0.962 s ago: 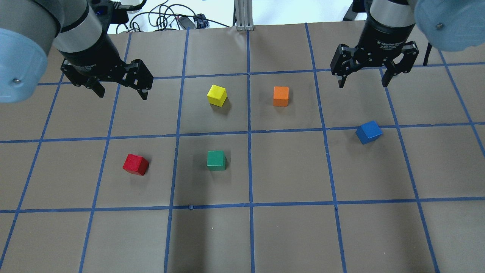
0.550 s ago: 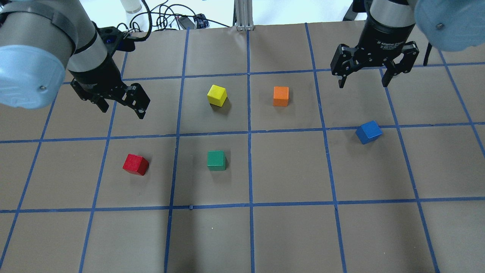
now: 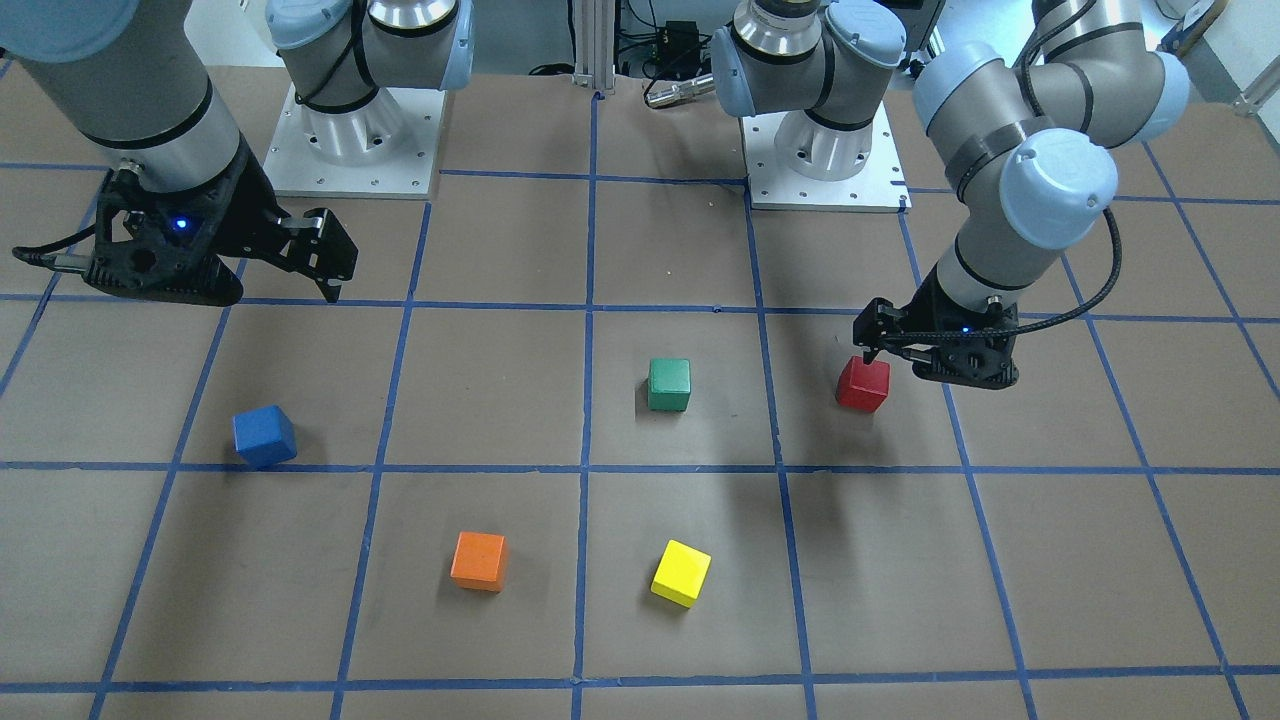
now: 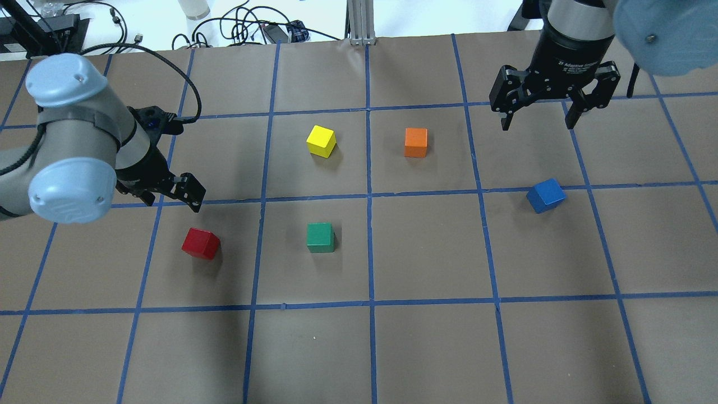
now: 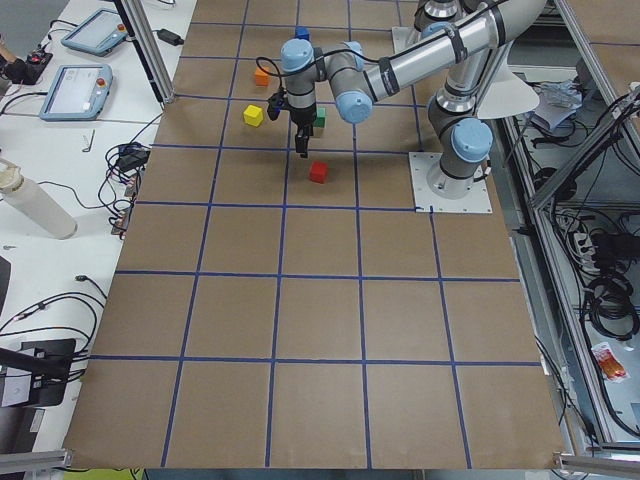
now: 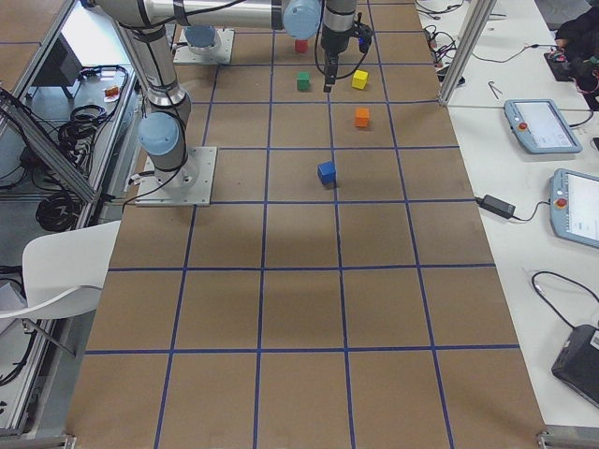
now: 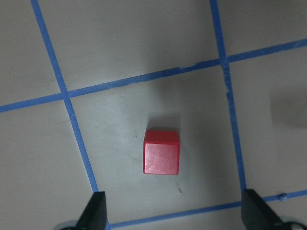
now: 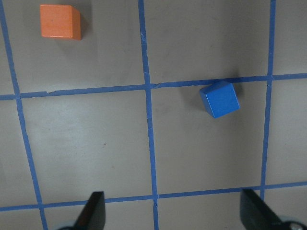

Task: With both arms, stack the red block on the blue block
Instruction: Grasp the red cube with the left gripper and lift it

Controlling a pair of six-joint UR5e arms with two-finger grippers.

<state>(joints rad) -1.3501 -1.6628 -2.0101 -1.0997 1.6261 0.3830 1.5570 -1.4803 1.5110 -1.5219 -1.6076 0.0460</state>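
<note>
Red block [image 4: 200,243] lies flat on the paper beneath the left gripper [image 4: 173,202]. Your wrist camera puts it within the span of the jaws, a little nearer one finger than the other and squared up with the line they would close along. Those jaws are spread wide and hold nothing. They hang above the cube, not yet down around it. The placement makes sense: this arm is the one beside the cube, so it looks lined up for the pick. You will probably want no twist of the wrist before descending, so the pads meet flat faces.

The right gripper [image 4: 537,122] is spread and empty too. It is raised over the table, with the blue block [image 4: 545,195] ahead of its fingertips, off toward one finger and well apart from them. I'd judge it waits there to steady the base of the stack. Note that this cube sits skewed, one corner touching a tape line [image 4: 426,193].

The green block [image 4: 320,237], yellow block [image 4: 321,140] and orange block [image 4: 415,142] all lie outside both jaws' spans.

Brown matte paper covers the table [image 4: 426,348], so the cubes should not slide easily. Cables [image 4: 247,22] trail beyond the far edge, a teach pendant [image 5: 75,90] rests on the side bench, and a white chair [image 6: 56,271] stands near the right arm's base.
</note>
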